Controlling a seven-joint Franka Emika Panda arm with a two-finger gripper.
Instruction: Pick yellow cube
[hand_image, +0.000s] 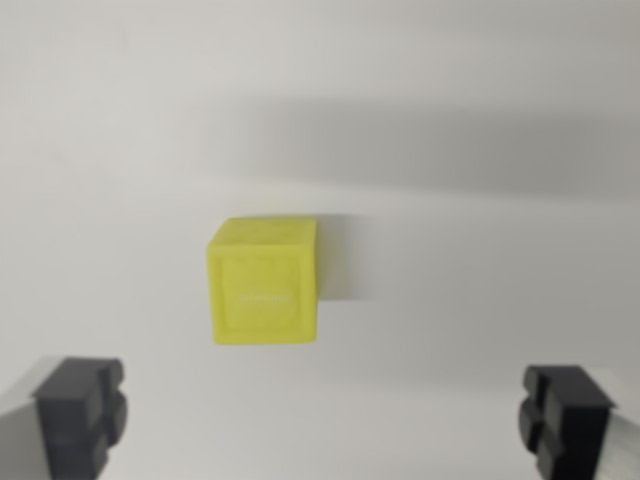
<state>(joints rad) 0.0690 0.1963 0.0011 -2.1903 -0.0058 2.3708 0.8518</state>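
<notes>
The yellow cube (264, 282) sits alone on the plain white worktop (480, 250), a little to the wrist view's left of centre and above the two dark pads, which appear at the bottom corners of the picture. The tool (325, 415) stands wide, its jaws spread far to either side with nothing between them, and both pads (80, 412) are well apart from the cube, touching nothing. That spread looks chosen so the cube can pass between the pads with room to spare once the arm lines up. The cube rests flat on one face, upright and not tilted, with a front face turned toward the camera that carries a faint embossed square frame; its sides seem roughly square to the line between the pads, which should suit a straight pinch across two opposite faces. A soft shadow falls on the worktop just to the cube's right, and a broader band of shade lies beyond the cube. By count: one cube, one tool with two pads, one worktop, and nothing else in sight. The pick is not yet made.
</notes>
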